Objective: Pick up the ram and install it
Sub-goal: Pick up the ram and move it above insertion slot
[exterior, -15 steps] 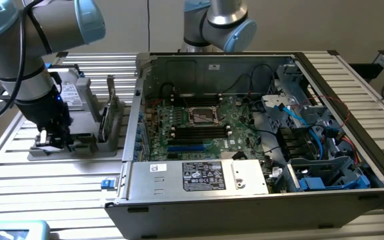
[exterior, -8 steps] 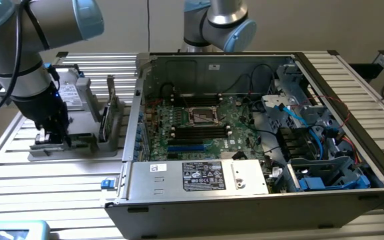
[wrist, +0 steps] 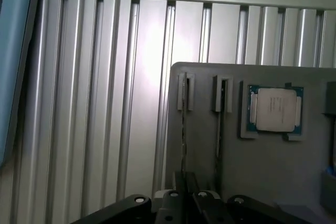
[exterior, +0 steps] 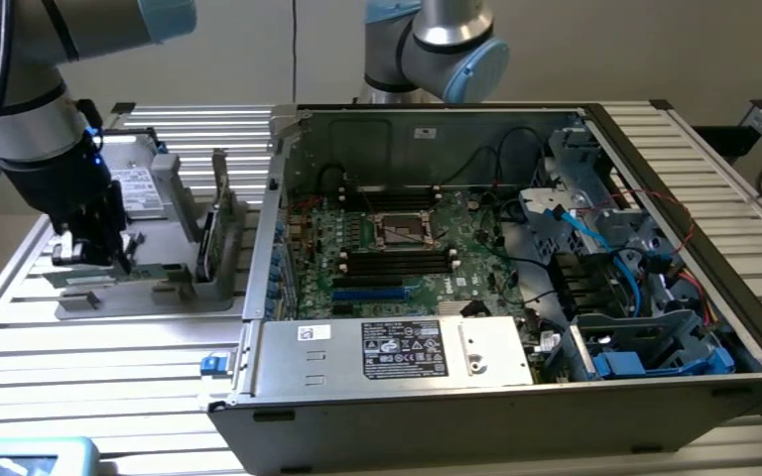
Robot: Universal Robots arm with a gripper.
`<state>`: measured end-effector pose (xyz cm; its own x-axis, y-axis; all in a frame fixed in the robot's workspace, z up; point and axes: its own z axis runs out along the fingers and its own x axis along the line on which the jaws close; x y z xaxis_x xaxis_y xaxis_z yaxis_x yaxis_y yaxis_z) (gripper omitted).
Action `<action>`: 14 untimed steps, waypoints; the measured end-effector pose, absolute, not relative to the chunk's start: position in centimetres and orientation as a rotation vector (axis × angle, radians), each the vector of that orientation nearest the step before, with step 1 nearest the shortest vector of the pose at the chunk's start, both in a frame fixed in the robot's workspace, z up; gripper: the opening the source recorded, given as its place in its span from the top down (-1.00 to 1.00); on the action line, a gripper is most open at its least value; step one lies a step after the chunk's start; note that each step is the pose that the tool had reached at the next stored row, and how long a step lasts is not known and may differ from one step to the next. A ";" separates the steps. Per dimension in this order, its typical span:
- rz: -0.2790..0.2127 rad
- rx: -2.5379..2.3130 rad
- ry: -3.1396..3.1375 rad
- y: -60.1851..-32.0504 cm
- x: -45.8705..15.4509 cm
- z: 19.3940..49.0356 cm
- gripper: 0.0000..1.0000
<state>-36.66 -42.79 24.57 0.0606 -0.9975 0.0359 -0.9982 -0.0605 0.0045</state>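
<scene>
**Ribbed metal worktop [exterior: 90, 347]: hand [wrist: 187, 205] clamped on the ram [wrist: 184, 140] at the tray**

And here's the ram, seen edge-on from the wrist view. It's a thin stick held on its long edge just above the grey tray [wrist: 273, 182], lifted clear of its groove and small bracket [wrist: 184, 93]. The hand's black fingers [wrist: 173, 205] sit pinched in on either side of that narrow edge, with the jaws all but together and gripping the stick. So the ram is out of its place in the tray, not yet in the computer.

Just beside it a second stick [wrist: 219, 140] stands in a parallel groove with a bracket of its own. Apart from both, the square silver processor chip [wrist: 275, 109] lies flat in its pocket in the same tray.

Out to the exterior view now. The arm [exterior: 24, 109] reaches straight down at the exterior view's left, the hand low at the tray. On the exterior view's right of the tray sits the open computer case [exterior: 487, 426], with the motherboard [exterior: 415, 273] facing up inside. Long black slots [exterior: 395, 260] lie on either side of the processor socket [exterior: 405, 230], and a blue slot [exterior: 368, 295] lies closer to the labelled metal box [exterior: 401, 349]. Blue and black cables [exterior: 579, 248] crowd the case on the exterior view's right. A pale blue object [exterior: 17, 458] peeks in at the near corner of the worktop.
</scene>
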 end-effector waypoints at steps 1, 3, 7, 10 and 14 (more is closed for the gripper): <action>0.036 2.267 -2.134 -42.8 -36.7 25.0 0.75; 0.036 2.267 -2.134 -42.8 -36.7 26.0 0.75; 0.036 2.267 -2.134 -42.8 -36.7 27.8 0.75; 0.036 2.267 -2.134 -42.8 -36.6 29.1 0.75; 0.036 2.267 -2.134 -42.8 -35.9 30.9 0.75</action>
<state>-35.93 -42.79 30.95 0.0603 -0.9975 0.0359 -0.9982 -0.0601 0.0045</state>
